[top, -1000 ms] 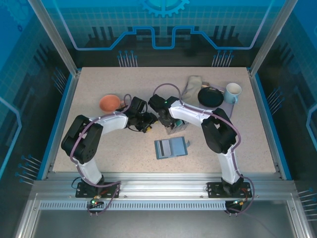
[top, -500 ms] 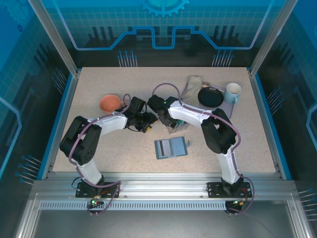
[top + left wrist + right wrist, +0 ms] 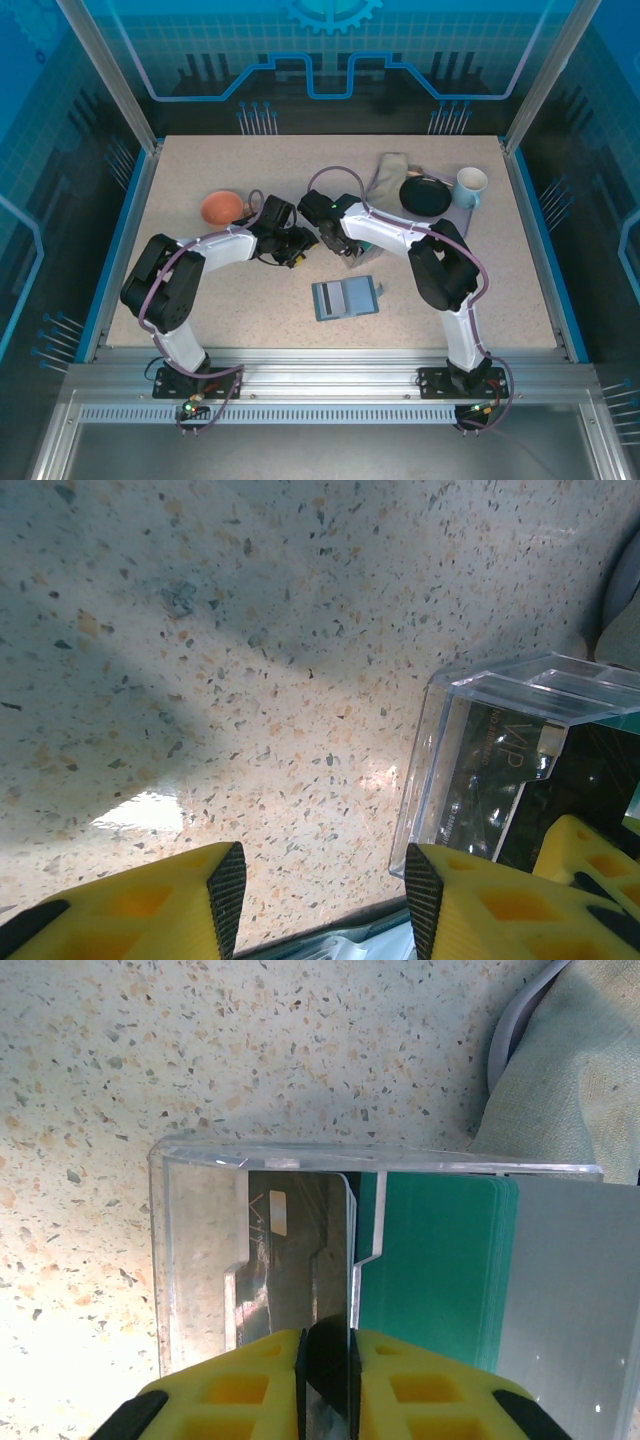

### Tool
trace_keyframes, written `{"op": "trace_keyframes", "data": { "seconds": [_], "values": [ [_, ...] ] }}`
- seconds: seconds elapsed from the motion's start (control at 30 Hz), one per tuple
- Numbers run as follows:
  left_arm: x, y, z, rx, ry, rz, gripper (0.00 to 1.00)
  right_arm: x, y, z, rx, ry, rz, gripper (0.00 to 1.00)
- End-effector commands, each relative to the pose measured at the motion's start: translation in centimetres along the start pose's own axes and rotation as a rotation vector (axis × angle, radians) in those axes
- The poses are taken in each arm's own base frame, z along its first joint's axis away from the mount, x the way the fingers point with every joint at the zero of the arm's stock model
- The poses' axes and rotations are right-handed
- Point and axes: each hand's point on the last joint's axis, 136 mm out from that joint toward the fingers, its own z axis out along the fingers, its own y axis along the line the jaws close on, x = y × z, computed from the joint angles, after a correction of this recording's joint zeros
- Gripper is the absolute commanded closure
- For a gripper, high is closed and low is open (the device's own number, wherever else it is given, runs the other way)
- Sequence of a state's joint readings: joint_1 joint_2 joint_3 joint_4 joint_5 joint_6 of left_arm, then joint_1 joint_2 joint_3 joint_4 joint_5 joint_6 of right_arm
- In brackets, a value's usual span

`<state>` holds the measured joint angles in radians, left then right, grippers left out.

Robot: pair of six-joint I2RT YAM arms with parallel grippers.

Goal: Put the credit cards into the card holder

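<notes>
Right end effector has its fingers around the dark card, edge-on.

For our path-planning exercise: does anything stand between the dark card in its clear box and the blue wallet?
Only the clear box, walled around the dark card; nothing visible on the table between it and the wallet.

Left arm and right arm: white links, black joints, purple cables; yellow fingers, black ribbed pads.

left end effector: fingers apart | right end effector: fingers slightly apart | arms angled inward
</notes>
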<state>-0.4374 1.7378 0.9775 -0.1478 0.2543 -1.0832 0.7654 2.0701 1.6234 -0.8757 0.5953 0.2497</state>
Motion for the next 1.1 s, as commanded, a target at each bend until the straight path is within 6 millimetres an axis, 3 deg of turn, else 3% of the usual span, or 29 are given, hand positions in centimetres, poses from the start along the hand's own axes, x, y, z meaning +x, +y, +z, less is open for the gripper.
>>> {"op": "trace_keyframes", "data": {
  "seconds": [0.0,0.53,0.7,1.07],
  "values": [
    [0.0,0.4,-0.8,-0.006,-0.011,-0.012,0.51,0.1,-0.9,-1.8,0.016,-0.020,0.001,0.81],
    [0.1,0.3,-0.7,-0.006,-0.004,-0.012,0.51,0.7,-1.4,-0.4,0.004,0.013,0.009,0.80],
    [0.0,0.1,-0.7,0.000,-0.002,-0.009,0.51,0.8,-1.0,0.4,-0.016,0.027,0.004,0.64],
    [0.0,0.1,-0.5,-0.006,0.004,-0.010,0.51,0.6,-1.2,2.0,0.043,0.045,-0.036,0.64]
  ]
}}
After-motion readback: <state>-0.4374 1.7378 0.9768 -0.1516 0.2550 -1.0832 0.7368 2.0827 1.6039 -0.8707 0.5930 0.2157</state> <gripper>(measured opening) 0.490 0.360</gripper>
